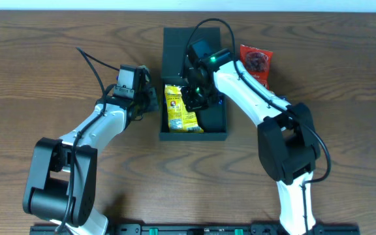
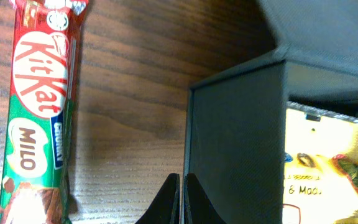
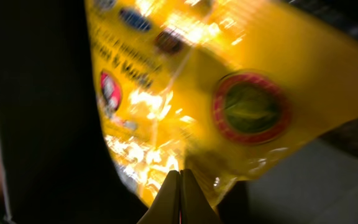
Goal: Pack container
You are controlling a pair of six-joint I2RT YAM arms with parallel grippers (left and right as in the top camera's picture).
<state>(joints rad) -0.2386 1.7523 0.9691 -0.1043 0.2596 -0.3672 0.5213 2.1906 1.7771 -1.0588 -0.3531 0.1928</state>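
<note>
Far left, a KitKat bar [image 2: 39,112] reading "KitKat" and "MILO" lies on the table [image 1: 44,59]. Next, the left hand [image 2: 182,198] has its fingers pressed together on nothing, just beside the outer wall of the container [image 1: 194,136], which sits mid-table with its lid open. Inside is a yellow packet [image 1: 180,109], print too blurry to read. The right hand [image 3: 180,190] is pinched closed, tips at that packet's edge. A red packet [image 1: 256,63] lies to the right.

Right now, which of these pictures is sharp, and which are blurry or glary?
Overhead: evenly lit and sharp, the container clear. Left wrist: the KitKat bar is crisp, though the left edge darkens. Right wrist: the yellow packet is smeared by blur, with bright glare on its shiny wrapper and dark surroundings.
</note>
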